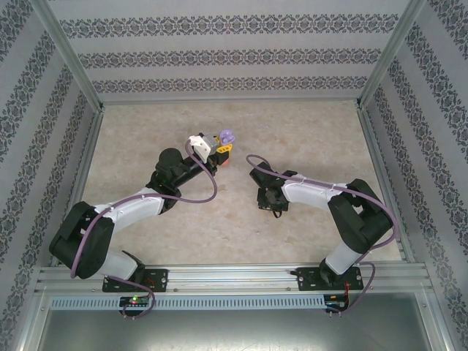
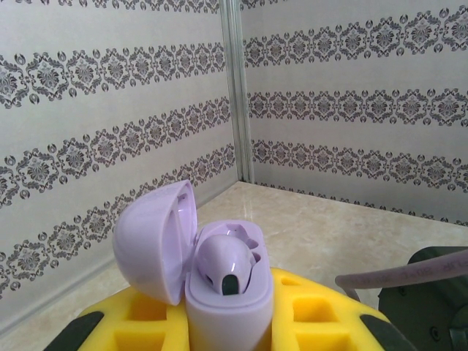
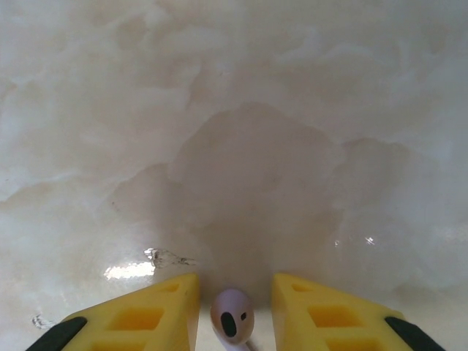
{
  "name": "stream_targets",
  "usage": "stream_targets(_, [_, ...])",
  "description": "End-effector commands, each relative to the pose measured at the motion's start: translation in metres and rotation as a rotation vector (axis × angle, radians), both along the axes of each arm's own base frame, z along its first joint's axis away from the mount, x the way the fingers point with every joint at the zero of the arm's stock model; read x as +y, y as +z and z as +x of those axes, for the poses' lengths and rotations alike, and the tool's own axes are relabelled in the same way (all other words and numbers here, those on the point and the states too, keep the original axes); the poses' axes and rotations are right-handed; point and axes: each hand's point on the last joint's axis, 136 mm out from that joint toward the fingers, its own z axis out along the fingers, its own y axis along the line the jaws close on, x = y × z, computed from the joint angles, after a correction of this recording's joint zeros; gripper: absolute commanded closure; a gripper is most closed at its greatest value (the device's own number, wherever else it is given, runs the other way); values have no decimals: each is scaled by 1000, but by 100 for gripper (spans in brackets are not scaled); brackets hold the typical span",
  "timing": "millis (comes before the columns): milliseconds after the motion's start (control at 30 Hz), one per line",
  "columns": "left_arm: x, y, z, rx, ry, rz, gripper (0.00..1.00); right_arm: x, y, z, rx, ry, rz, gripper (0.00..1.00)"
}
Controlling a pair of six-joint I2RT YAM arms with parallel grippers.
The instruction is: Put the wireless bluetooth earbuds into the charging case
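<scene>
Earbud between right jaws, gaps both sides; left jaws clamp case.

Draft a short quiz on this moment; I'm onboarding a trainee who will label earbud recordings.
1. True or false: the lid of the charging case is closed.
2. What lies on the table between the fingers of the right gripper? A) a purple earbud B) a salmon-pink earbud C) nothing
3. Fill in: the case is held by the ___ gripper.

Key
1. False: it stands open, with one purple bud seated inside.
2. A
3. The left gripper.
</scene>
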Motion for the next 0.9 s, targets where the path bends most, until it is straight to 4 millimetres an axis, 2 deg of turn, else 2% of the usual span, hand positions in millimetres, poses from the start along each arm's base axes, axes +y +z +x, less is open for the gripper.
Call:
stream_targets(0, [4, 14, -1, -55, 8, -28, 100, 3, -3, 3, -12, 9, -18, 68])
stream_targets(233, [4, 14, -1, -49, 4, -29, 100, 5, -10, 2, 4, 14, -17, 76])
stream_targets(467, [2, 13, 0, -39, -5, -27, 100, 9, 9, 6, -43, 11, 27, 89])
stream_targets(567, [1, 12, -1, -34, -11, -23, 100, 12, 31, 14, -96, 3, 75, 92])
stream_targets(667, [0, 14, -3, -37, -21, -23, 100, 16, 63, 25, -179, -3, 143, 92])
stream_targets(733, [-1, 14, -3, -38, -27, -18, 100, 19, 89, 33, -242, -2, 193, 92])
stream_targets(867, [-3, 17, -6, -44, -45, -11, 100, 25, 159, 50, -401, 7, 325, 91])
